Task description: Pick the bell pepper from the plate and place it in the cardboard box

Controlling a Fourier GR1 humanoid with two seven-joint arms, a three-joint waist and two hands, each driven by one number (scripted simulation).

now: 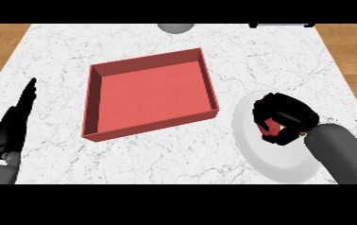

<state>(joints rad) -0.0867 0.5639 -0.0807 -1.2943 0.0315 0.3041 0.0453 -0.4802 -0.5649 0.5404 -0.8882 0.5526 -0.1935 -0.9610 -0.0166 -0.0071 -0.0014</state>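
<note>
Curling round the red bell pepper [270, 127], the right hand [289, 113] grips it over the white plate [279, 167]; the red box [150, 96] lies beside the plate on the worktop [174, 160]. The left hand [17, 120] rests open at the left edge.

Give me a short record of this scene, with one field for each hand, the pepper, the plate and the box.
right hand: fingers curled round the bell pepper, over the plate
bell pepper: red, mostly hidden by the hand
plate: white, to the right of the box
box: red, open top, centre of the counter
left hand: open, resting at the left edge
</note>
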